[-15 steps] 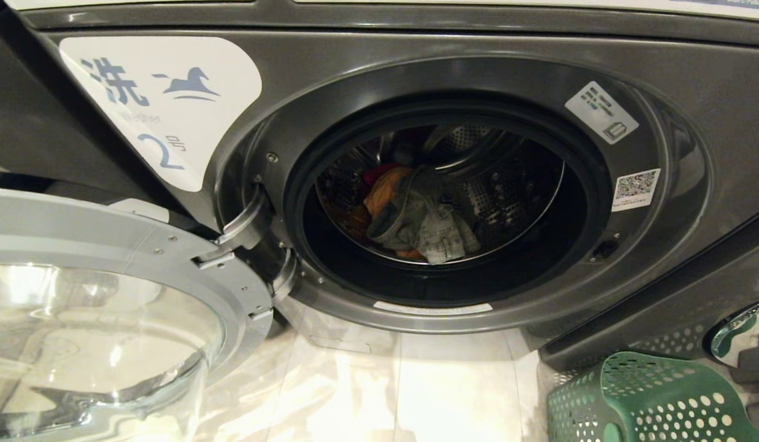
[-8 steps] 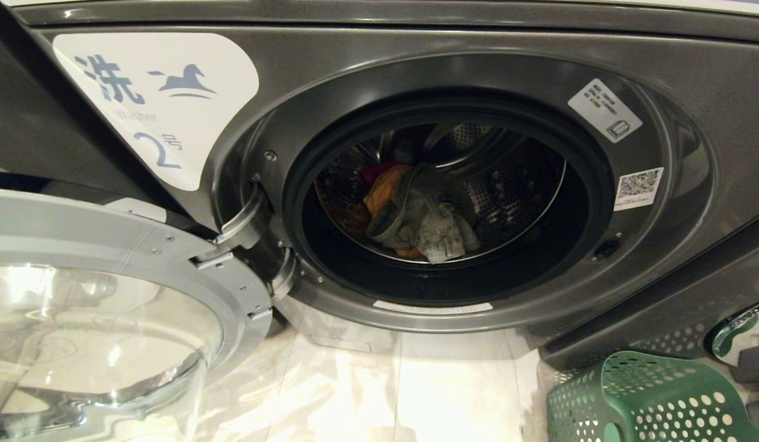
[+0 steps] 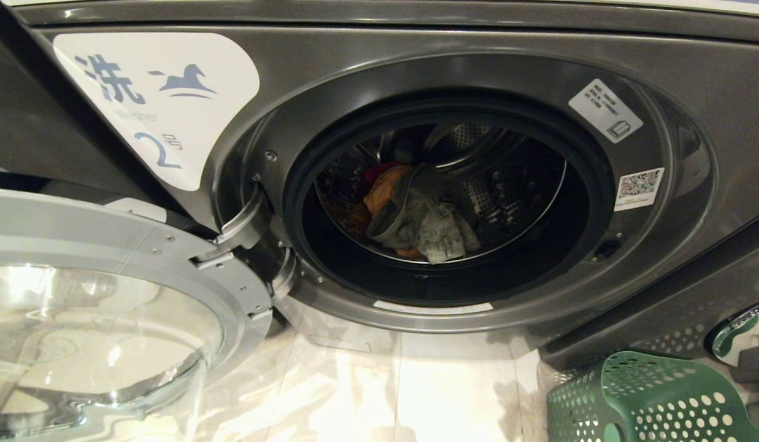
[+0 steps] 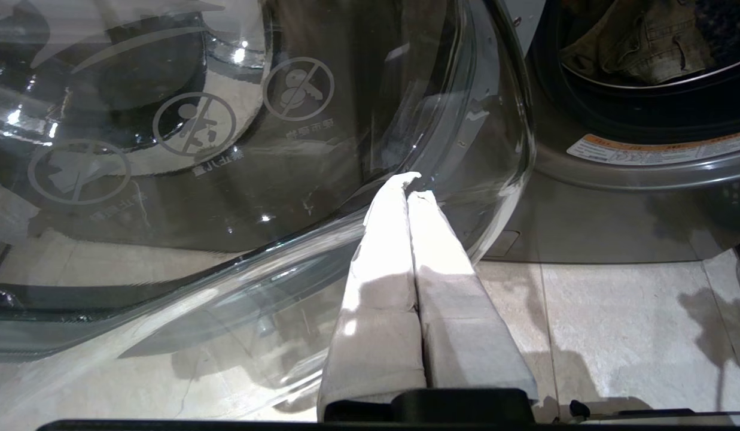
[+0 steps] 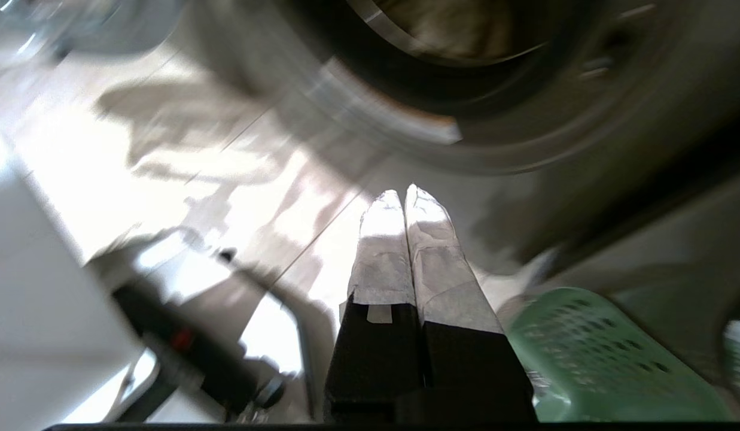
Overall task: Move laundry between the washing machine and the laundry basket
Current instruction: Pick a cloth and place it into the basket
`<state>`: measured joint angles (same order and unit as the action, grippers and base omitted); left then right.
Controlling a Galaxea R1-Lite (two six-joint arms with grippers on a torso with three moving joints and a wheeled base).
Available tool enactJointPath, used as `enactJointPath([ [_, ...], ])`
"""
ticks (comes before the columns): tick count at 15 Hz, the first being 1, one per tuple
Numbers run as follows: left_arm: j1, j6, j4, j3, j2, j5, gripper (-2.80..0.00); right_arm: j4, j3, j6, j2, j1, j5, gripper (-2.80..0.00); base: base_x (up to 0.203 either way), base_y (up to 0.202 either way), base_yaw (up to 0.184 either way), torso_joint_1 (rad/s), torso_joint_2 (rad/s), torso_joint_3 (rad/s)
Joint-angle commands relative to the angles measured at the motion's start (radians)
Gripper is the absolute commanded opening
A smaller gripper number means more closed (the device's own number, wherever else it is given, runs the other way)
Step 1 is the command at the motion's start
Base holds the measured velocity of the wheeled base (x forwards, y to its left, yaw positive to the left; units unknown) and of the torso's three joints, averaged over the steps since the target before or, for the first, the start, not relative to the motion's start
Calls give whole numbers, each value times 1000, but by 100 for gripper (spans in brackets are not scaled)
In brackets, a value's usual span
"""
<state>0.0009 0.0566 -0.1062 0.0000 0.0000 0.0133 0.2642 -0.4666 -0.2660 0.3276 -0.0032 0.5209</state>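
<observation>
Right claw [image 5: 402,197]: clenched, holding nothing, low over the floor [image 5: 226,179] and aimed at the washer [image 3: 674,258] mouth.
Left claw [image 4: 413,185]: clenched, holding nothing, its tips just beside the glass bowl of the open door [image 4: 286,197]; I judge it idle.
Beside right claw: one green basket [image 5: 591,353], perforated, on the floor close to the claw's base; no clothes show in the part seen.
Ahead of right claw: the washer's rim, then the drum [image 3: 514,190], further in and above the tips.
Laundry [image 3: 422,215]: one heap at the front lower part of the drum, beyond both claws, touching neither.
Count: one washer, one door, one basket; in the heap at least three pieces, a grey-olive one [image 3: 397,221], an orange one [image 3: 384,187] and a pale patterned one [image 3: 443,236]; more may lie hidden beneath.
Handling: soft, limp and light, I judge; it will sag and drag, and pieces may tangle and come out together. Whether it is wet I cannot tell.
Where to grip: a raised fold of the grey-olive piece on top, nearest the mouth, pinched well into the cloth, not at a thin edge.
</observation>
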Motion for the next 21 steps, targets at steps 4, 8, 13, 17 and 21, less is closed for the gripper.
enactJointPath([
  [4,1,-4,-3,40,2,-3,-280,0,153,-185,140,0,202,-280,0,0,0,0,0,0],
  [8,1,-8,-3,40,2,-1,-280,-141,150,-196,363,1,204,-280,0,0,0,0,0,0],
  [13,1,-8,-1,40,2,-3,-280,-569,94,-195,818,46,198,-280,0,0,0,0,0,0],
  [17,1,-8,-1,40,2,-3,-280,-745,55,-186,950,266,155,-280,0,0,0,0,0,0],
  [21,1,-8,-1,40,2,-3,-280,-755,52,-162,964,420,66,-280,0,0,0,0,0,0],
])
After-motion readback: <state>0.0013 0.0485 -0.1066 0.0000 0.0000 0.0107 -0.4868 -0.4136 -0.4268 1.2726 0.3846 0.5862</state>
